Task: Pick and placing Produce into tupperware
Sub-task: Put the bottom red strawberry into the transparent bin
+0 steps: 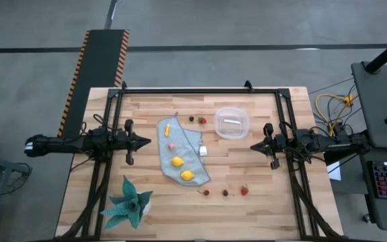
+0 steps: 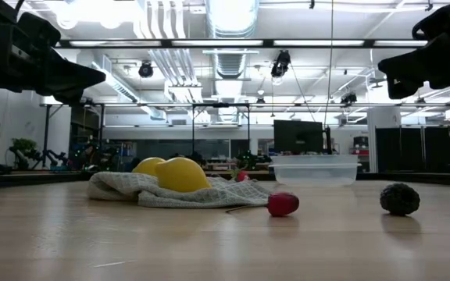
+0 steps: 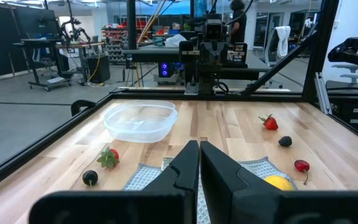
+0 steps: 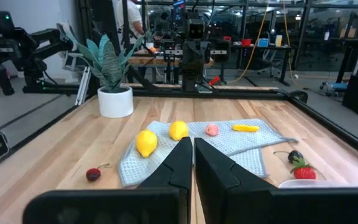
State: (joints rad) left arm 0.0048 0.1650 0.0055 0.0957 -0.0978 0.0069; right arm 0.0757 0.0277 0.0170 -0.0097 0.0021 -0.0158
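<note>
The clear tupperware [image 1: 231,123] stands near the table's far edge, right of centre; it holds no produce that I can see. Two lemons [image 1: 177,161] [image 1: 187,175], a yellow stick [image 1: 168,128] and a pink piece [image 1: 170,145] lie on the grey-blue cloth [image 1: 192,142]. A dark piece [image 1: 192,119] and a red one [image 1: 202,120] lie left of the tupperware. Three small red and dark pieces [image 1: 225,193] lie near the near edge. My left gripper [image 1: 146,141] hovers shut left of the cloth. My right gripper [image 1: 252,146] hovers shut right of it.
A small white cube [image 1: 203,150] sits at the cloth's right edge. The teal spiky plant [image 1: 130,205] in its white pot stands at the near left corner. A black frame [image 1: 200,90] runs along the table's far and side edges. Bare wood lies between the cloth and each gripper.
</note>
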